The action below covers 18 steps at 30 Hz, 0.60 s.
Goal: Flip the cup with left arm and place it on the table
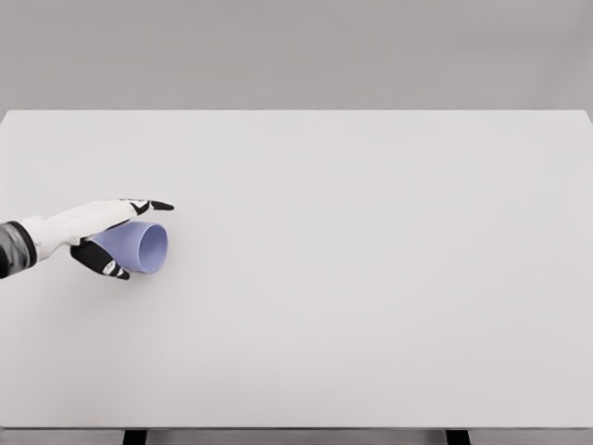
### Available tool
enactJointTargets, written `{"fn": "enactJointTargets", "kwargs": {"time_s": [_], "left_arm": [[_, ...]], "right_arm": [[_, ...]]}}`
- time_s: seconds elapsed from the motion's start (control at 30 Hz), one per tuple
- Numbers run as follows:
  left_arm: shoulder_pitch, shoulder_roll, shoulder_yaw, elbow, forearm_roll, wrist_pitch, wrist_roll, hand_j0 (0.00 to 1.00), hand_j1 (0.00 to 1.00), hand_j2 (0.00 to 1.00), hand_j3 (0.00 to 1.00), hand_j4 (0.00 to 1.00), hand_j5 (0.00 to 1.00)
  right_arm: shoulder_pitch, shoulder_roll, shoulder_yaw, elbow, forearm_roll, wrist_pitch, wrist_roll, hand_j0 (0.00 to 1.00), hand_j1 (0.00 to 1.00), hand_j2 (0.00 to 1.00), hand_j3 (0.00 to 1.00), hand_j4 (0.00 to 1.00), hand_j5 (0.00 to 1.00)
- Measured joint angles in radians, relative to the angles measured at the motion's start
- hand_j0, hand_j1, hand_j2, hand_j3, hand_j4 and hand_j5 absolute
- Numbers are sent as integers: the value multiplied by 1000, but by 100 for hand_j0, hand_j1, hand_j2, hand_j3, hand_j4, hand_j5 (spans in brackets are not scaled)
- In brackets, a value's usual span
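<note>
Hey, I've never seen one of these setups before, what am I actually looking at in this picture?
This is a computer-simulated scene, seen from a camera on a humanoid robot's head, looking down at a plain white table. Coming in from the left edge is the robot's left arm, white with a dark cuff, ending in a five-fingered left robot hand with black fingertips. That hand is wrapped around a light purple cup. The cup is on its side, with its open mouth facing right. Whether it touches the table or is lifted slightly, I cannot tell. The right arm is not in the picture, and nothing else shows on the table.
</note>
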Motion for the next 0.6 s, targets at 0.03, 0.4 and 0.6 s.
{"fn": "enactJointTargets", "kwargs": {"time_s": [0.03, 0.4, 0.6], "left_arm": [[0, -1, -2, 0, 0, 0, 0, 100, 100, 100, 100, 100, 100], [0, -6, -27, 0, 1, 43, 0, 78, 78, 78, 78, 78, 78], [-3, -5, -24, -4, 8, 44, 0, 76, 76, 76, 76, 76, 76]], "right_arm": [[0, 0, 0, 0, 0, 0, 0, 100, 100, 100, 100, 100, 100], [0, 0, 0, 0, 0, 0, 0, 100, 100, 100, 100, 100, 100], [0, 0, 0, 0, 0, 0, 0, 100, 100, 100, 100, 100, 100]]}}
